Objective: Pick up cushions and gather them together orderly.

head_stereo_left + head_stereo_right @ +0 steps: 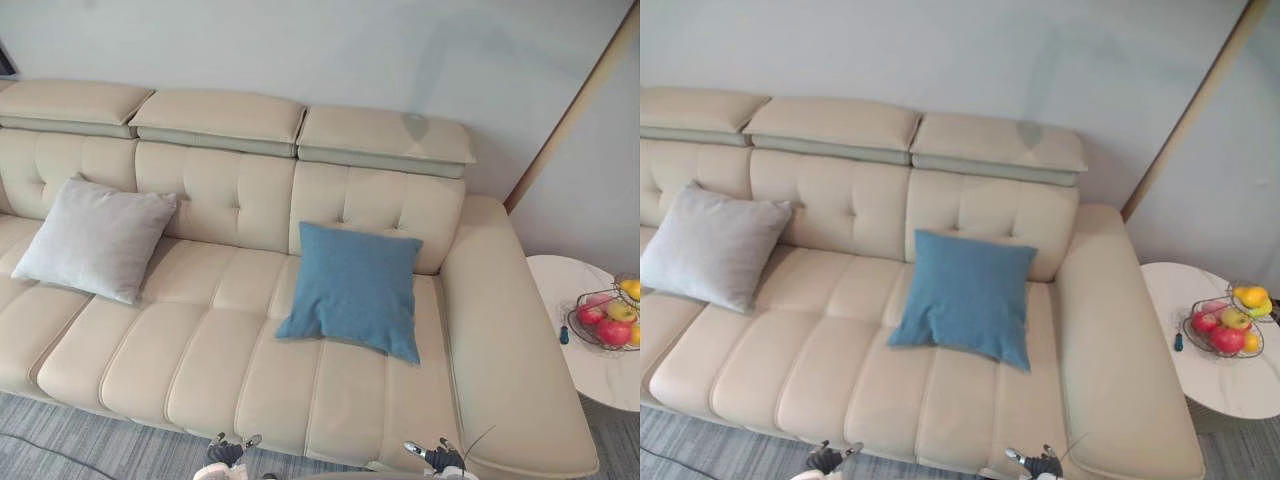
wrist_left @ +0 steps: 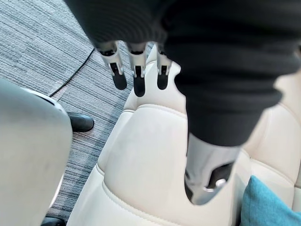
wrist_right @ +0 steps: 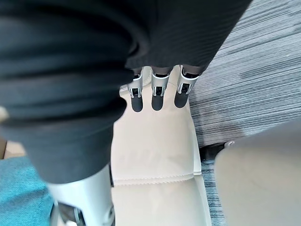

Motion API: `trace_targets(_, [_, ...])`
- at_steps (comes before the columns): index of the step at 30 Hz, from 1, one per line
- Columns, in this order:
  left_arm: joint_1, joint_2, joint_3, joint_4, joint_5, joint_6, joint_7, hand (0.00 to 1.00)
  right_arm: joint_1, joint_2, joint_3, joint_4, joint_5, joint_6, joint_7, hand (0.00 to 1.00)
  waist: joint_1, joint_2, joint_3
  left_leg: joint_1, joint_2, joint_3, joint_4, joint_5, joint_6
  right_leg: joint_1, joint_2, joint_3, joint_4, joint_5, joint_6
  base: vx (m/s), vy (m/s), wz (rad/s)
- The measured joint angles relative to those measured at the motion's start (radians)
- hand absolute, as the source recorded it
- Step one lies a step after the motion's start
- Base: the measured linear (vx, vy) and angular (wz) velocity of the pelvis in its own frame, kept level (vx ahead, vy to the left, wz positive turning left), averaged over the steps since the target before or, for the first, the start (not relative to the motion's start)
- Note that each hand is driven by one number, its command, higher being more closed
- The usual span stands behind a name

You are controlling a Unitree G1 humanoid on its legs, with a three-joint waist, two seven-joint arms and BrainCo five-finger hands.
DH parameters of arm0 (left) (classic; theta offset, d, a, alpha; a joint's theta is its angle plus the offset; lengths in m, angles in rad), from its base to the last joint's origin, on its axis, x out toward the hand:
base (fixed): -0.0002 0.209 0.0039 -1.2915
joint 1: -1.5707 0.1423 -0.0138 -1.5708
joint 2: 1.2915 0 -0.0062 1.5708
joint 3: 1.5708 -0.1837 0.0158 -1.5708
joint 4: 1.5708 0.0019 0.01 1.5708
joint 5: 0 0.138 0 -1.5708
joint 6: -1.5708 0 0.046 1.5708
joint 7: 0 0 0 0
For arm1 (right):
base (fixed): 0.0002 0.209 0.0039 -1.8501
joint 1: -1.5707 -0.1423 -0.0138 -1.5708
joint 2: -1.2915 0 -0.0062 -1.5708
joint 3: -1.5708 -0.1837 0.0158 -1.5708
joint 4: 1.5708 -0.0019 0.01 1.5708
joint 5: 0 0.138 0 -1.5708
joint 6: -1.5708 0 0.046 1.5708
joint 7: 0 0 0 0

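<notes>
A cream leather sofa [image 1: 200, 350] is standing on grey striped carpet [image 1: 60, 440] and carrying two cushions, well apart. A light grey cushion [image 1: 97, 238] is leaning against the backrest toward the seat's left end, and a blue cushion [image 1: 355, 288] is leaning against the backrest near the right armrest, with its lower edge resting on the seat. Just beside that armrest, a round white side table [image 1: 590, 375] is holding a wire fruit basket [image 1: 605, 320] toward its far edge, with a small dark object [image 1: 564, 336] lying just beside the basket.
</notes>
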Motion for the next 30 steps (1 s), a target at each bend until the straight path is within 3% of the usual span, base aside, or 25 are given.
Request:
trace_targets(7, [-0.012,0.006,-0.010,0.006,0.020,0.002,-0.003,0.00,-0.045,-0.011,-0.035,0.034,-0.003,0.012,-0.003,0.00,-0.001,0.006,0.008,-0.006,0.018,0.068,0.006,-0.001,0.004,-0.031,0.020,-0.050,-0.029,0.067,0.003,0.03,-0.022,-0.31])
trace_targets(12, [-0.080,0.015,-0.037,0.017,0.037,0.005,0.002,0.00,-0.094,-0.001,0.001,-0.014,-0.024,0.024,-0.013,0.00,0.005,0.005,0.064,-0.090,0.062,0.214,0.146,-0.071,0.023,-0.150,0.040,-0.046,0.010,0.171,-0.009,-0.11,0.002,-0.82])
trace_targets(14, [-0.104,0.008,-0.040,-0.002,0.036,0.006,0.005,0.00,-0.098,0.000,0.026,-0.041,-0.025,0.030,-0.018,0.00,0.012,0.011,0.068,-0.133,0.093,0.265,0.193,-0.081,0.040,-0.187,0.051,-0.056,-0.006,0.232,0.005,-0.19,0.011,-0.62])
trace_targets(15, [-0.115,0.005,-0.040,-0.012,0.037,0.005,0.005,0.00,-0.099,0.001,0.034,-0.056,-0.025,0.031,-0.020,0.00,0.011,0.015,0.076,-0.141,0.100,0.272,0.201,-0.080,0.040,-0.208,0.044,-0.102,0.080,0.172,-0.016,-0.20,0.009,-0.37])
trace_targets(16, [-0.123,0.002,-0.040,-0.028,0.036,0.006,0.005,0.00,-0.098,0.002,0.046,-0.056,-0.027,0.033,-0.022,0.00,0.011,0.015,0.076,-0.143,0.108,0.271,0.218,-0.079,0.041,-0.236,0.013,-0.178,0.283,0.021,-0.043,-0.14,-0.038,-0.02])
trace_targets(17, [-0.124,0.005,-0.040,-0.041,0.036,0.005,0.006,0.00,-0.097,0.004,0.054,-0.055,-0.029,0.034,-0.023,0.00,0.011,0.021,0.080,-0.136,0.111,0.265,0.235,-0.079,0.041,-0.234,-0.015,-0.205,0.421,-0.066,-0.049,-0.08,-0.068,0.16])
trace_targets(19, [-0.122,0.017,-0.041,-0.049,0.034,0.004,0.006,0.00,-0.101,0.004,0.064,-0.052,-0.040,0.031,-0.023,0.00,0.011,0.000,0.072,-0.152,0.110,0.250,0.271,-0.077,0.038,-0.210,-0.068,-0.210,0.584,-0.175,0.000,-0.11,-0.147,0.36])
trace_targets(21, [-0.109,0.032,-0.039,-0.051,0.030,0.005,0.006,0.00,-0.104,0.003,0.085,-0.046,-0.051,0.028,-0.024,0.00,0.012,-0.033,0.073,-0.162,0.103,0.226,0.298,-0.060,0.012,-0.184,-0.104,-0.187,0.653,-0.249,0.038,-0.15,-0.250,0.49])
trace_targets(22, [-0.106,0.029,-0.037,-0.048,0.028,0.009,0.007,0.00,-0.109,-0.002,0.089,-0.046,-0.058,0.027,-0.025,0.00,0.014,-0.033,0.070,-0.165,0.102,0.221,0.293,-0.038,0.008,-0.169,-0.068,-0.171,0.604,-0.268,0.049,-0.14,-0.302,0.28])
trace_targets(23, [-0.093,0.011,-0.040,-0.048,0.025,0.013,0.005,0.00,-0.111,-0.009,0.088,-0.046,-0.058,0.027,-0.029,0.00,0.024,-0.014,0.062,-0.169,0.117,0.221,0.263,-0.011,0.011,-0.142,-0.030,-0.147,0.524,-0.267,0.048,-0.20,-0.270,0.02])
trace_targets(24, [-0.077,-0.019,-0.040,-0.048,0.017,0.013,0.006,0.00,-0.134,-0.030,0.089,-0.047,-0.058,0.024,-0.033,0.00,0.037,0.026,0.063,-0.200,0.145,0.219,0.238,0.032,0.008,-0.117,0.019,-0.131,0.407,-0.247,-0.005,-0.23,-0.216,-0.10])
trace_targets(26, [-0.077,-0.032,-0.053,-0.049,0.014,0.012,0.007,0.00,-0.155,-0.045,0.089,-0.046,-0.058,0.024,-0.037,0.00,0.036,0.062,0.088,-0.207,0.167,0.201,0.208,0.077,-0.006,-0.115,0.053,-0.154,0.366,-0.208,-0.047,-0.26,-0.147,0.13])
trace_targets(30, [-0.066,-0.017,-0.098,-0.048,-0.004,0.011,0.008,0.00,-0.146,-0.051,0.092,-0.033,-0.057,0.026,-0.056,0.00,0.024,0.080,0.111,-0.179,0.183,0.165,0.101,0.147,-0.022,-0.093,0.087,-0.217,0.333,-0.174,-0.080,-0.26,-0.079,0.33])
